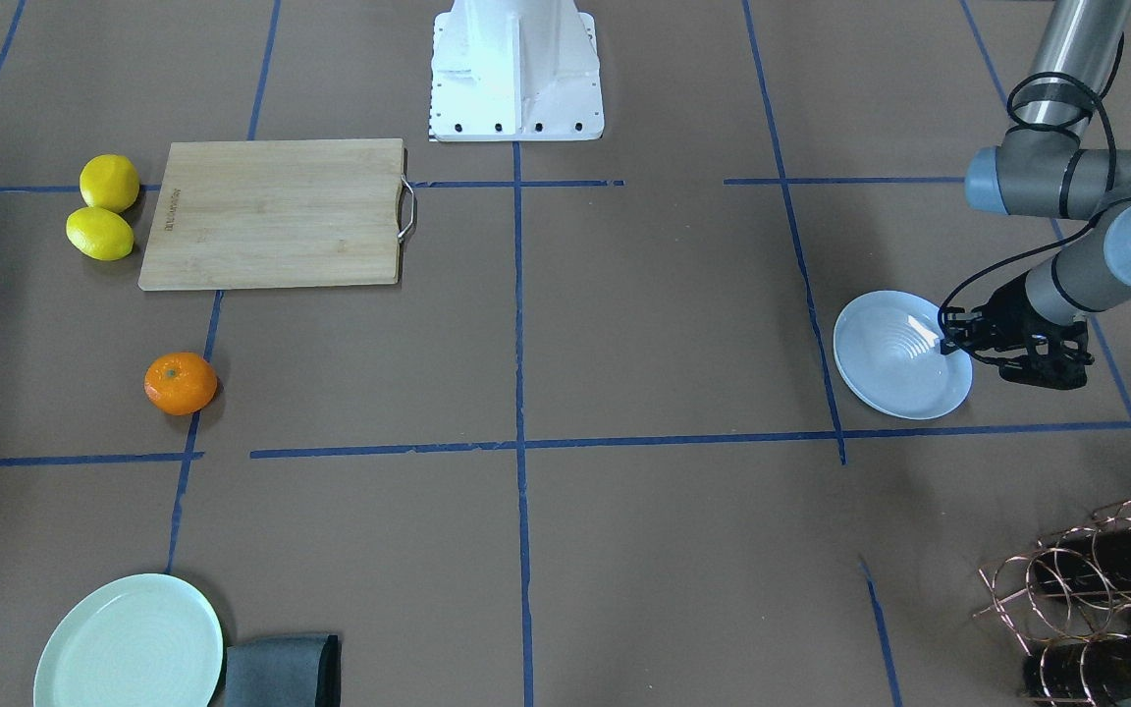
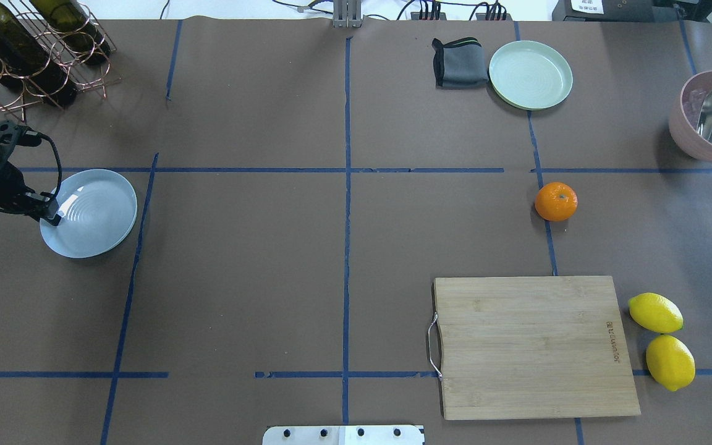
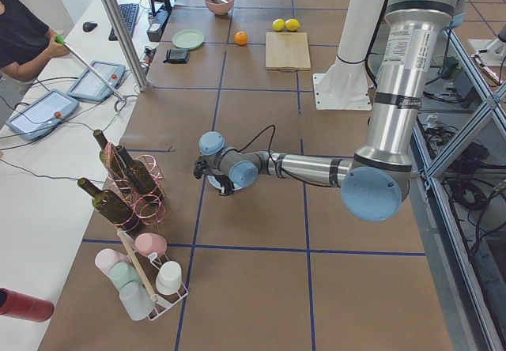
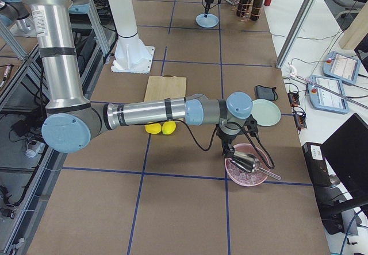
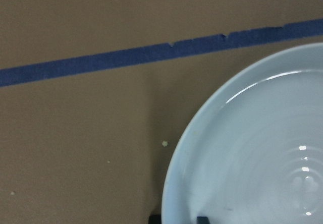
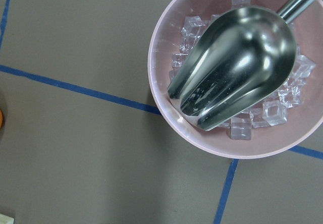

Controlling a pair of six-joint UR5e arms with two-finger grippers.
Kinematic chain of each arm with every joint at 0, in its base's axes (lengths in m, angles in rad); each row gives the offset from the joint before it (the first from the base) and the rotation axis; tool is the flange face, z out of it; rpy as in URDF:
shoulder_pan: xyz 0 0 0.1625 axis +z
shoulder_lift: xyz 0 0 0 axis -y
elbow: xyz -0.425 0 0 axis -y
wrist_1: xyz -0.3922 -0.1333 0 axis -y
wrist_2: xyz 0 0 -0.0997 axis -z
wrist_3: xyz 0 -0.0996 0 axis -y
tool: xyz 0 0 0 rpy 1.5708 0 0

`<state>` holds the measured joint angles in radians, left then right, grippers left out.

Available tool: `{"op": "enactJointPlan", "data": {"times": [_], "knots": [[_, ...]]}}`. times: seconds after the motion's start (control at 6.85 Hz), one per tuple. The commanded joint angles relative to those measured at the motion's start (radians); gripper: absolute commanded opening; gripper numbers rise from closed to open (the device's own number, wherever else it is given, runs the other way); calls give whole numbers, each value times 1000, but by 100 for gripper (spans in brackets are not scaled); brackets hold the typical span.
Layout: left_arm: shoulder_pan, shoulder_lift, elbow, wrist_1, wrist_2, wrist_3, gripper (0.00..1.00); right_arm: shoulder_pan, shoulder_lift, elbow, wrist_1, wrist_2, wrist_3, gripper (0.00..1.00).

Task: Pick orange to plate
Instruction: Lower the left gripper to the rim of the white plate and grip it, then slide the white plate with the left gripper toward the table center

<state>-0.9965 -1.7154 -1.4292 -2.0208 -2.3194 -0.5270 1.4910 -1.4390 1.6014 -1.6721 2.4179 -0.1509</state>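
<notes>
The orange (image 2: 555, 201) lies on the brown table by a blue tape line, on my right side beyond the cutting board; it also shows as the orange (image 1: 181, 383). The bluish-white plate (image 2: 93, 213) sits far off on my left side. My left gripper (image 2: 53, 216) is at that plate's rim. In the left wrist view its two dark fingertips (image 5: 202, 219) straddle the plate (image 5: 252, 158) edge with a narrow gap, closing on the rim. My right gripper (image 4: 227, 145) hangs over the pink bowl, a short way from the orange; whether it is open or shut I cannot tell.
A pink bowl (image 2: 711, 117) of ice cubes with a metal scoop (image 6: 237, 62) stands at the right edge. Also on the table are a mint-green plate (image 2: 530, 74), a grey cloth (image 2: 457, 62), a cutting board (image 2: 532, 346), two lemons (image 2: 655, 312) and a wine rack (image 2: 28, 49).
</notes>
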Motion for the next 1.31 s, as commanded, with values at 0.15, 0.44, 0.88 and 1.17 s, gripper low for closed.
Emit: {"op": "enactJointPlan", "data": {"times": [0.15, 0.44, 0.88, 1.17], "knots": [[1, -21, -130, 11, -100, -14, 0, 0, 0, 31, 0, 4, 25, 100], [-2, -129, -158, -1, -178, -239, 0, 0, -1, 38, -1, 4, 37, 100], [222, -376, -136, -1, -122, -598, 0, -30, -1, 60, 0, 4, 104, 100], [344, -483, -15, -79, 56, -689, 0, -67, -3, 101, 2, 3, 190, 100]]}}
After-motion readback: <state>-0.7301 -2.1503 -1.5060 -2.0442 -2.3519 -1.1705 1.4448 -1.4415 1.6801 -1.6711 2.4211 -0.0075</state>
